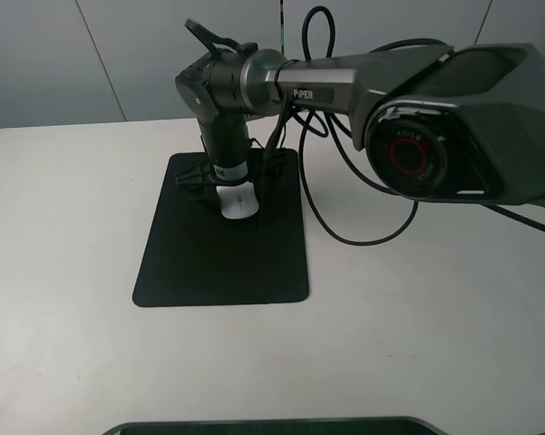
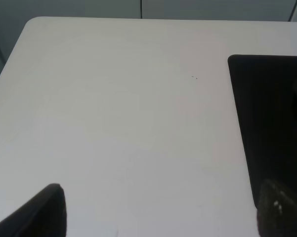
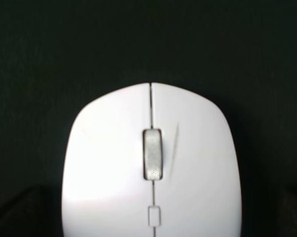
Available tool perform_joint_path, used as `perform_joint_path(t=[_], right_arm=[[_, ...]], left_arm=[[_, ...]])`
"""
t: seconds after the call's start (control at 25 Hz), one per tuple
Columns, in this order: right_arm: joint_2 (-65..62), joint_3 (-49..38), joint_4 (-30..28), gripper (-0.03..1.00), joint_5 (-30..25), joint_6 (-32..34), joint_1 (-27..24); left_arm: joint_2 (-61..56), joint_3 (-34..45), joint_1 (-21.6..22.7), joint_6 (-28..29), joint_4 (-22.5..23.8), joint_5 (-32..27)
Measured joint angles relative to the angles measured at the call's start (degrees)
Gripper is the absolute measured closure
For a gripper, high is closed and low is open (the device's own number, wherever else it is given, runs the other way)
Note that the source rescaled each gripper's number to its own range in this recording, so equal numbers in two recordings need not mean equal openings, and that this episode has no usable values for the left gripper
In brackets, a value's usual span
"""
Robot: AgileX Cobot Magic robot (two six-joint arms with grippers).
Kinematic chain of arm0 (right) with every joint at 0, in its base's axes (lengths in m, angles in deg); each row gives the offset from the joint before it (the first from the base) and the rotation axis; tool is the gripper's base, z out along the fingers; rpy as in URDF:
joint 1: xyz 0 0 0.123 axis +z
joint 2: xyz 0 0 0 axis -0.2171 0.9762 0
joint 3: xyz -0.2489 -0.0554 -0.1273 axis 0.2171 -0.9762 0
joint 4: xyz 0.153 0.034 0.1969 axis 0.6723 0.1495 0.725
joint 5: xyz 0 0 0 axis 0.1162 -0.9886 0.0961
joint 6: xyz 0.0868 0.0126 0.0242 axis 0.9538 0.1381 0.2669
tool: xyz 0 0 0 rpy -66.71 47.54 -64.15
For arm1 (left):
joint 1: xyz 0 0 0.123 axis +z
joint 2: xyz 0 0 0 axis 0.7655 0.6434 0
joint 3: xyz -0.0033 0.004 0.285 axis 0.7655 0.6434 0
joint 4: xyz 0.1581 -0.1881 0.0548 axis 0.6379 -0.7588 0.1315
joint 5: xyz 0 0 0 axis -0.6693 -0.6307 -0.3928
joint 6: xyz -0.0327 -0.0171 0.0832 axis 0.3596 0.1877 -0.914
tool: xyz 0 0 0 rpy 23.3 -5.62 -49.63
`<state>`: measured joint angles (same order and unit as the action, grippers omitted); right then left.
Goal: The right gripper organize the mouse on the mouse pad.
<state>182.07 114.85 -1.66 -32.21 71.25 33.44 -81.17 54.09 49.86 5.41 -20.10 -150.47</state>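
A pale, off-white table (image 1: 417, 317) is filling most of the high view, its far left corner rounded. A flat black mouse pad (image 1: 209, 258) is lying directly on it, left of centre, with its long sides running away from the camera. A black cable (image 1: 354, 242) is looping over the bare surface just right of the pad. A dark shape (image 1: 272, 426) is showing at the near edge, too little of it to identify.

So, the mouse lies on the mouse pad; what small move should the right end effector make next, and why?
Probably lift the right end effector straight up. The mouse lies flat on the mouse pad, well inside its edges. The fingers stand apart from the mouse's sides, so nothing seems held.
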Motion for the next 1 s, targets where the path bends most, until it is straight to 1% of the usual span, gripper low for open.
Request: perform_joint_path(t=[0.32, 0.6, 0.76, 1.0], right_arm=[[0.0, 0.0, 0.1, -0.02, -0.1, -0.3, -0.1], [-0.3, 0.0, 0.5, -0.02, -0.2, -4.0, -0.1], [-1.4, -0.1, 1.5, -0.02, -1.4, -6.6, -0.1], [-5.1, -0.1, 1.7, -0.03, -2.3, -7.8, -0.7]], left_arm=[[0.0, 0.0, 0.0, 0.0, 0.0, 0.0], [0.0, 0.0, 0.0, 0.0, 0.0, 0.0], [0.0, 0.0, 0.0, 0.0, 0.0, 0.0], [0.0, 0.0, 0.0, 0.0, 0.0, 0.0]])
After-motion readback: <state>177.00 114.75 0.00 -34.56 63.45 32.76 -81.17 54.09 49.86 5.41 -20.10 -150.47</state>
